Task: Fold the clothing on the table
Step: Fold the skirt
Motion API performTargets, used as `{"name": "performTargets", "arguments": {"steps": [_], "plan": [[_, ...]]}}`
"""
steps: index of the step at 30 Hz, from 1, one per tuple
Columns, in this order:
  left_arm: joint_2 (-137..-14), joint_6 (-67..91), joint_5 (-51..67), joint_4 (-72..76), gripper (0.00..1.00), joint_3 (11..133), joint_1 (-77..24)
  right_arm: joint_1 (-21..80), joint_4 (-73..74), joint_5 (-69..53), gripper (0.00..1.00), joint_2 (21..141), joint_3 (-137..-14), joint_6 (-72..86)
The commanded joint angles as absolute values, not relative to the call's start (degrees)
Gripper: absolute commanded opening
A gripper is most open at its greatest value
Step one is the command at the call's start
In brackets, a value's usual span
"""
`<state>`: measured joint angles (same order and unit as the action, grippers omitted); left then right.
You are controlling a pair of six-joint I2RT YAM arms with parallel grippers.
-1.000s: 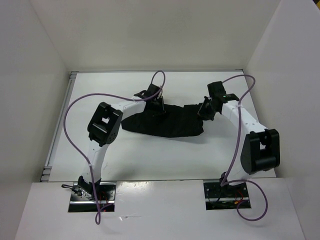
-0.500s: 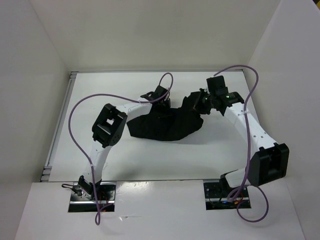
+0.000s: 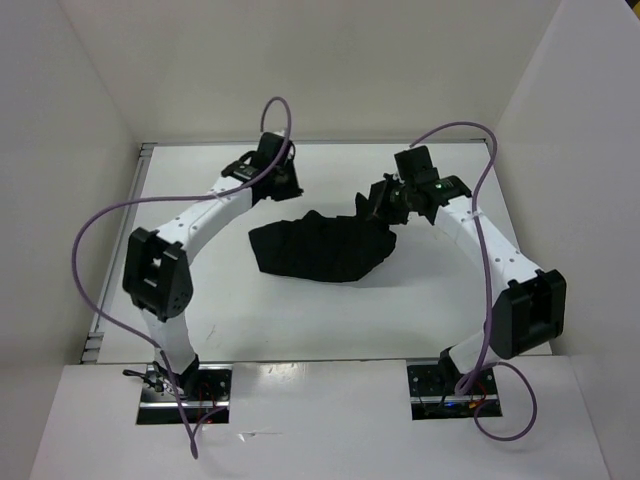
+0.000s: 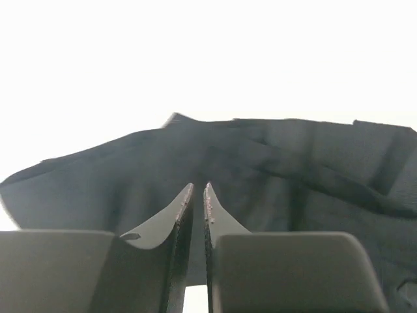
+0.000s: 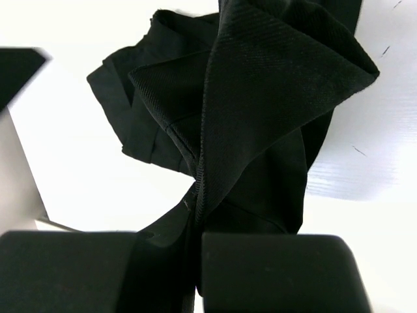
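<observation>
**Desk lead:** Where is the clothing lying?

**Operator:** I see the clothing (image 3: 320,250) mid-desk (image 3: 230,310), beyond both arm bases, as a crumpled black heap. Its long axis runs left to right. The left end lies flat and the right end rises toward the far right.

**Desk lead:** What has hold of it?

**Operator:** My right pincer (image 3: 382,203) is clenched on that raised right end. From its wrist camera I see a finely ribbed fold draped over the fingers, so their tips are hidden from me.

**Desk lead:** And the left?

**Operator:** My left pincer (image 3: 284,183) hangs farther back, past the heap's left end and apart from it. It is nearly shut, with a thin slit between the fingers (image 4: 182,215) and nothing in it. In that view the cloth is blurred and cut off at the right edge.
</observation>
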<state>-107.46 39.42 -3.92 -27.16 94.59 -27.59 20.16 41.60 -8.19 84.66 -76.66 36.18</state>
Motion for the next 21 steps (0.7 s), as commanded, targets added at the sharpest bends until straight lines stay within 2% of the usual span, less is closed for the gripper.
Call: {"name": "performTargets", "arguments": {"steps": [1,6,10,18,21], "plan": [[-104.85,40.34,-15.53,-33.39,0.16,88.26,-25.76,21.18,40.87,-7.12,0.00,86.12,-80.24,36.30],[-102.22,45.16,-17.05,-35.16,0.06,75.45,-22.86,22.59,41.40,-6.50,0.00,88.51,-82.35,36.30],[-102.74,46.93,-16.44,-33.32,0.05,69.80,-22.24,23.20,41.40,-6.50,0.00,90.43,-83.67,36.30],[-110.03,46.93,-11.35,-28.49,0.02,69.26,-22.24,24.95,40.87,-6.50,0.00,94.30,-87.00,35.77],[-112.67,46.41,-5.90,-26.55,0.01,69.26,-22.24,26.18,40.09,-6.50,0.00,97.02,-88.33,35.77]]}}
